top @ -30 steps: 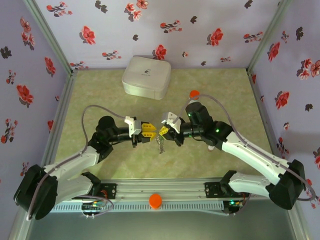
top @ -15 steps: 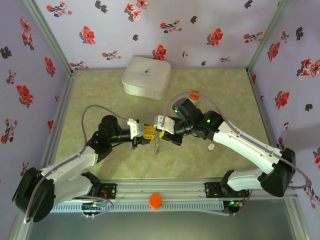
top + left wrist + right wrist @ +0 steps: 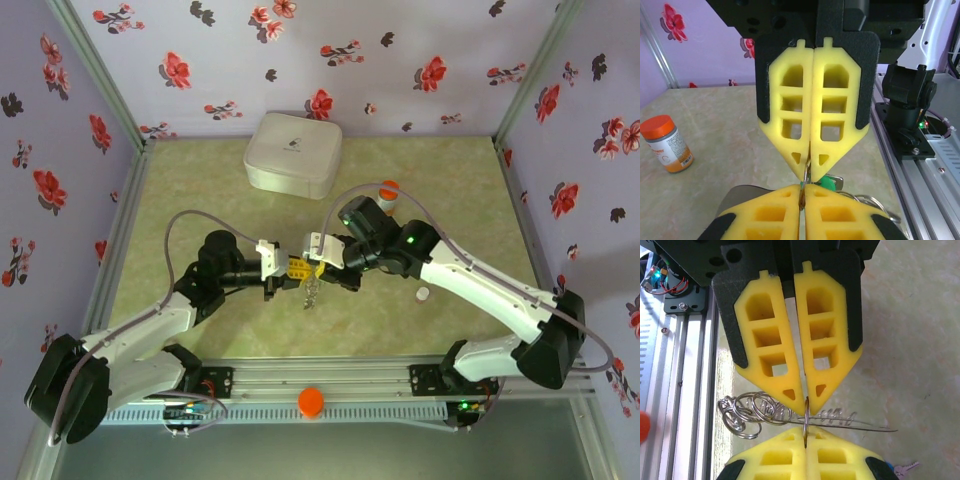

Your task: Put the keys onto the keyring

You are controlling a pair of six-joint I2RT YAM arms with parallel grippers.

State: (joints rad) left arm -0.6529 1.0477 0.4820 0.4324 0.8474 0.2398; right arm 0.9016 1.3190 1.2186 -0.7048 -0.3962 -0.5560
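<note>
My two grippers meet tip to tip above the middle of the table. Left gripper is closing and right gripper is shut on the same thin metal ring of the keyring, seen edge-on. From it a string of small linked rings and a thin wire trail sideways. The bunch dangles under the fingertips. The green key head peeks out just behind the right fingers. A bluish key shows at the lower edge of the right wrist view.
A white square box sits at the back. An orange-capped bottle stands behind the right arm. A small white cap lies on the mat to the right. The aluminium rail runs along the near edge.
Both grippers have sunk a little together with the hanging bunch. The right arm has reached further over, uncovering the white cap on the mat.
</note>
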